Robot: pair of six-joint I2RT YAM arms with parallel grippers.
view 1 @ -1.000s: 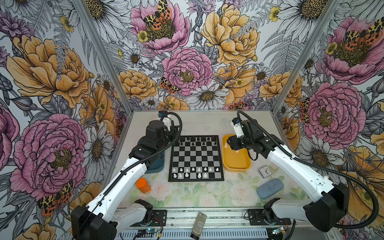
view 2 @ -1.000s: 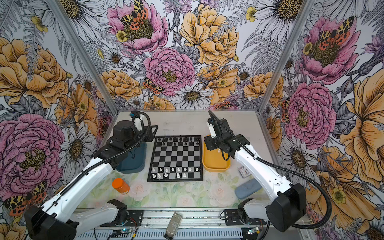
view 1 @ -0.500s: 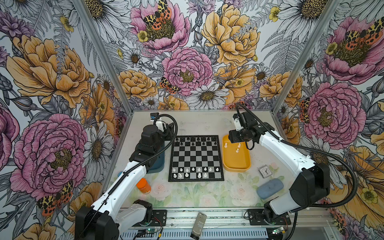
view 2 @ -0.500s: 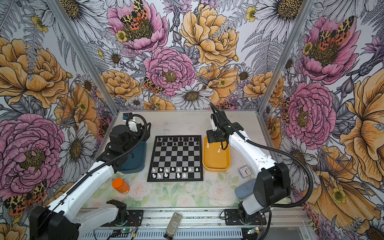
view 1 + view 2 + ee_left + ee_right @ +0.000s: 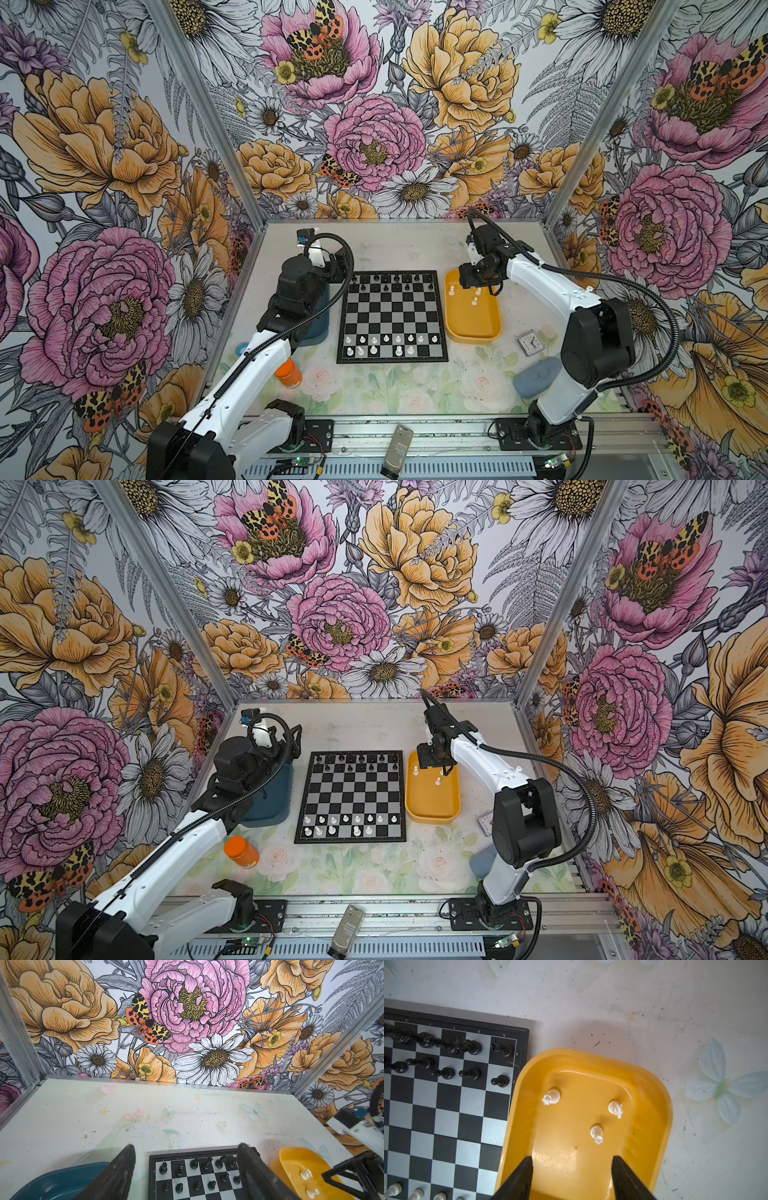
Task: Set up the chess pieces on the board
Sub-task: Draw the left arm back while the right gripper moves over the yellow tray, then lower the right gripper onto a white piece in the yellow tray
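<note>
The left gripper (image 5: pixel 186 1147) hangs above the table's left side, by the blue tray (image 5: pixel 318 320) and the far left corner of the board (image 5: pixel 392 309). Its fingers are apart with nothing between them. The board lies flat in the middle. Black pieces (image 5: pixel 386 282) fill its two far rows, and white pieces (image 5: pixel 386 338) stand in the two near rows. The nearest row shows gaps, one about midway and more toward its right end.

Just right of the board sits the yellow tray (image 5: pixel 471 328). Three more white pieces stand at its far end, well apart from one another (taller figures rather than pawns, as far as the wrist view shows). The right gripper (image 5: pixel 572 1159) hovers over this tray with its fingers spread and empty.

The step in hand looks like fetching the next white piece, and the one at (image 5: pixel 597 1133) lies nearest the fingertips. The next move calls for centring the fingers on that piece, coming straight down and closing on its narrow body without knocking its neighbours. It must then be lifted clear of the tray's rim and carried to an empty square in the nearest row.
</note>
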